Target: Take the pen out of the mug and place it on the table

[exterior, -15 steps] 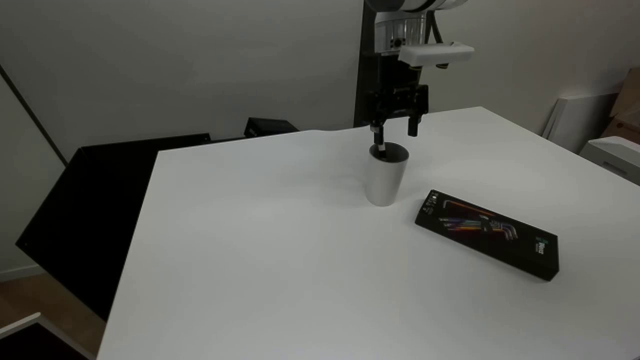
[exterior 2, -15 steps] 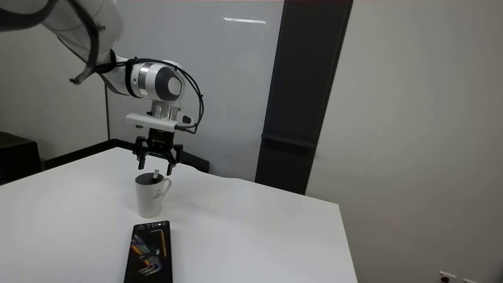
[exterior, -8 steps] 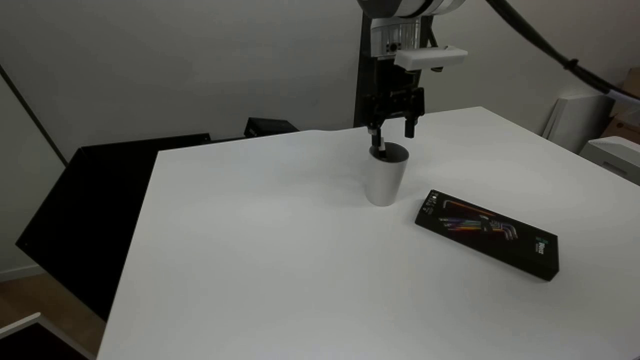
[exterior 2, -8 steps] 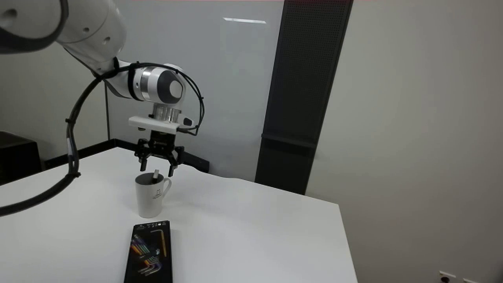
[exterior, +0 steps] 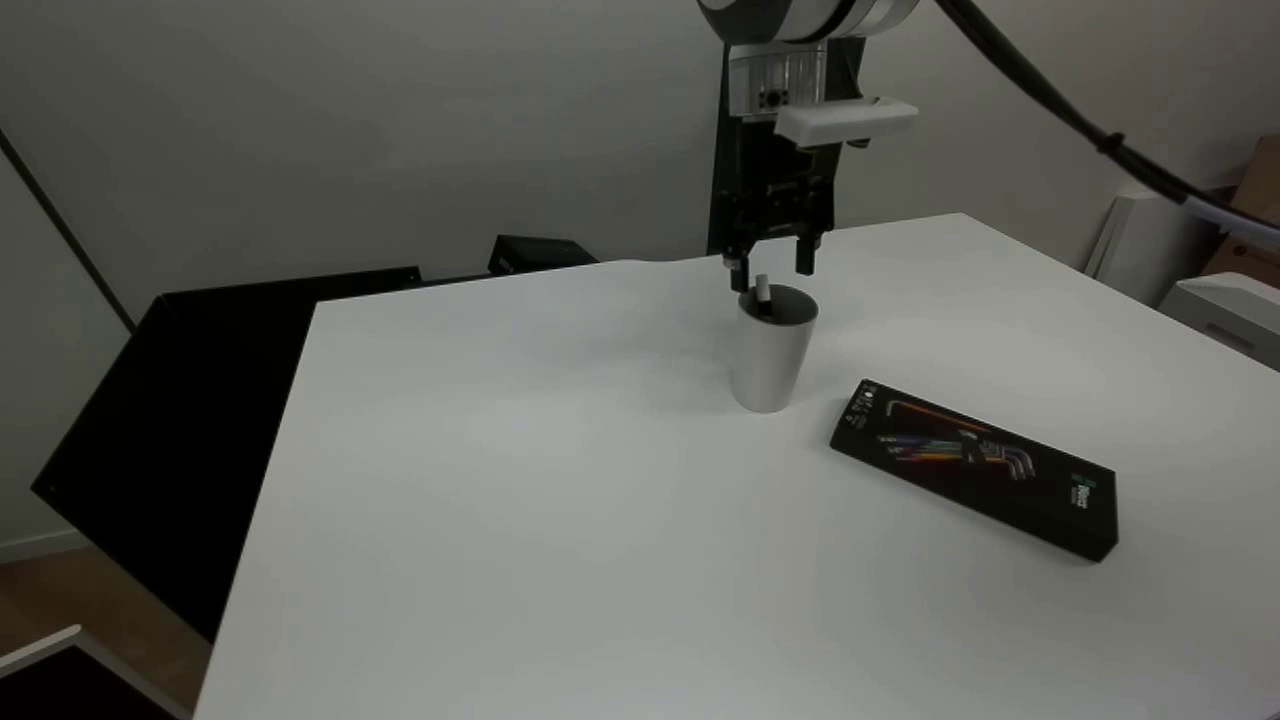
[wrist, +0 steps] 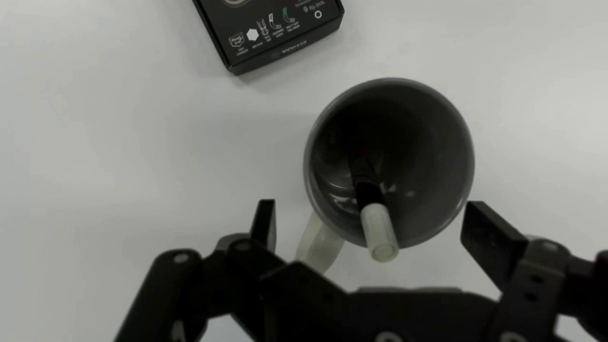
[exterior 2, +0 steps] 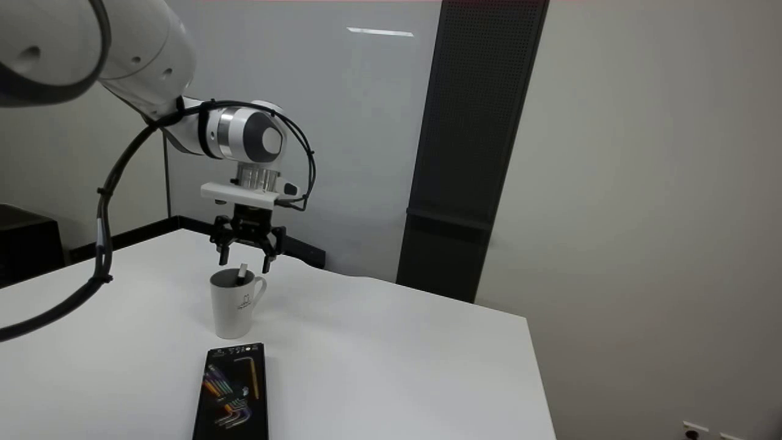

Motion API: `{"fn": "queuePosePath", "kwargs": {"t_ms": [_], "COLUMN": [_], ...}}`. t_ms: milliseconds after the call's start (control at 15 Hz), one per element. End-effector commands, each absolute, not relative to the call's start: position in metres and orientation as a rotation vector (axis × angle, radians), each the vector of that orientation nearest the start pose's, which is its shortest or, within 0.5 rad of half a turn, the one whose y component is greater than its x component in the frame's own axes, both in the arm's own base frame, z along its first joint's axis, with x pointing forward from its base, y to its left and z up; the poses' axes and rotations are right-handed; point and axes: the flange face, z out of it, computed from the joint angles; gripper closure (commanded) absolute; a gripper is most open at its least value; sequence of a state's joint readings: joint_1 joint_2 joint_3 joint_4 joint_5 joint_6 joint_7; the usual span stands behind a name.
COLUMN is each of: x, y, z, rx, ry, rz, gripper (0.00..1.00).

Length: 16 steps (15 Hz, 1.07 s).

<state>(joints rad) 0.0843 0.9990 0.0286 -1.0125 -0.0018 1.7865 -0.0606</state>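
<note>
Pen (wrist: pixel 375 218), dark-barrelled with a whitish end, is contained at a tilt in a light-grey cylindrical mug (exterior: pixel 768 365) with a handle and a dark-grey inside; the whitish end is raised past the rim. The mug is stood upright on a large plain white table (exterior: pixel 500 500). Above the table a black two-fingered gripper (exterior 2: pixel 245 261) is held unclenched, its fingers spread wide, and in the wrist view the whitish end is framed between them. A flat black rectangular box (exterior: pixel 975 470), printed with coloured hex keys, is laid near the mug but apart from it
</note>
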Motion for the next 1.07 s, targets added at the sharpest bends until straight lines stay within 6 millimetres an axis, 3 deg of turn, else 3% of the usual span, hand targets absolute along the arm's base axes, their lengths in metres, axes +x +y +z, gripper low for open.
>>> {"fn": "queuePosePath", "kwargs": {"t_ms": [0, 67, 133, 200, 1000], "x": [0.7606, 0.7610, 0.7616, 0.7621, 0.7650], "y": [0.0802, 0.0805, 0.0803, 0.0800, 0.0804], "z": [0.2254, 0.2250, 0.2249, 0.2245, 0.2267], "rx": [-3.105, -3.105, -3.105, -3.104, -3.121], "ry": [-0.263, -0.263, -0.261, -0.258, -0.241], "rz": [0.323, 0.323, 0.322, 0.322, 0.323], "gripper": [0.00, 0.00, 0.07, 0.25, 0.97]}}
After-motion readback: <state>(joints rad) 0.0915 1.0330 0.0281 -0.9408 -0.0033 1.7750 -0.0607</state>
